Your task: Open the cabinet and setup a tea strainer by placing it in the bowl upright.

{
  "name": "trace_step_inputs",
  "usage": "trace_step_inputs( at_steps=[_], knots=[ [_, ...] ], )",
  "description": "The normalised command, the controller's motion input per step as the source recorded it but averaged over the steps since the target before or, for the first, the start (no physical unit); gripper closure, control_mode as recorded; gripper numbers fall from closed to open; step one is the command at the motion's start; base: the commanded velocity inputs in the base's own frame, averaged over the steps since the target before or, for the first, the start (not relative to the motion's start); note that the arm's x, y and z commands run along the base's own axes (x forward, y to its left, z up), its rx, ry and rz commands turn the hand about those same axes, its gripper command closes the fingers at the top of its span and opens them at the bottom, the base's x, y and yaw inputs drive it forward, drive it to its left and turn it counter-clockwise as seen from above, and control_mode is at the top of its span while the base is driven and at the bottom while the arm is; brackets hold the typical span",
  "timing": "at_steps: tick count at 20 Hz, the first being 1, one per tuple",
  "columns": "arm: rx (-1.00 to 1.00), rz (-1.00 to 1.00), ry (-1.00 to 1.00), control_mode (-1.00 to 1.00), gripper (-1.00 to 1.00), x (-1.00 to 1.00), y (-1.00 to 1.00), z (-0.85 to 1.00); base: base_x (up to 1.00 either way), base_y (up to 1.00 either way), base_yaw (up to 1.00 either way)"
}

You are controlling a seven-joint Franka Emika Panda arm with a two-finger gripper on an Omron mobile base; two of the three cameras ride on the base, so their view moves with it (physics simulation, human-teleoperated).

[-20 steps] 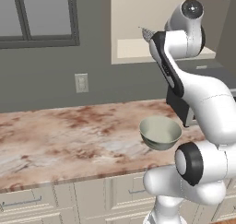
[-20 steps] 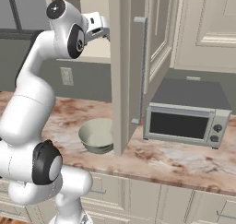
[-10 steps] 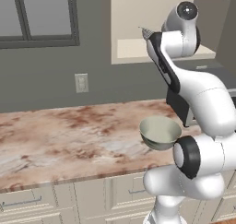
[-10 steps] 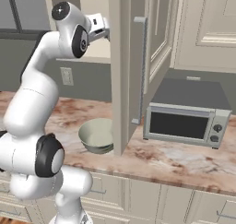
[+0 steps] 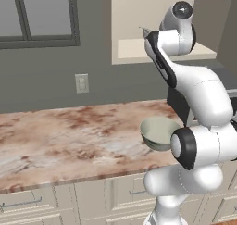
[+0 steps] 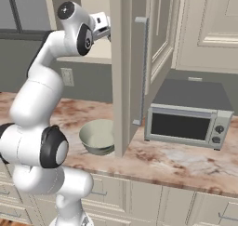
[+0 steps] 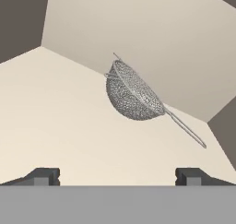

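- gripper [image 7: 117,176] wide open, holding nothing
- tea strainer [image 7: 133,95] on cabinet [image 6: 128,71] shelf ahead of tips, not touching
- cabinet door open
- bowl [image 5: 157,132] on counter [image 5: 69,136] below

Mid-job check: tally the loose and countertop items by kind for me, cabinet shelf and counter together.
Tea strainer, on the cabinet shelf: 1
Bowl, on the counter: 1
Toaster oven, on the counter: 1
Total: 3
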Motion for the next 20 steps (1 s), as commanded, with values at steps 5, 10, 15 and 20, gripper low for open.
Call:
trace_step_inputs(
  at_steps=[5,10,15,20],
  knots=[
    [-0.05,0.0,0.03,-1.0,-1.0,0.25,-0.04,-0.01,0.0,0.0,0.0],
    [-0.02,0.0,0.01,-1.0,-1.0,0.2,-0.03,-0.06,0.0,0.0,0.0],
    [0.0,0.01,0.0,-1.0,-1.0,0.19,0.0,-0.05,0.0,0.0,0.0],
    [-0.02,0.0,0.0,-1.0,-1.0,0.24,0.0,-0.03,0.0,0.0,0.0]
  ],
)
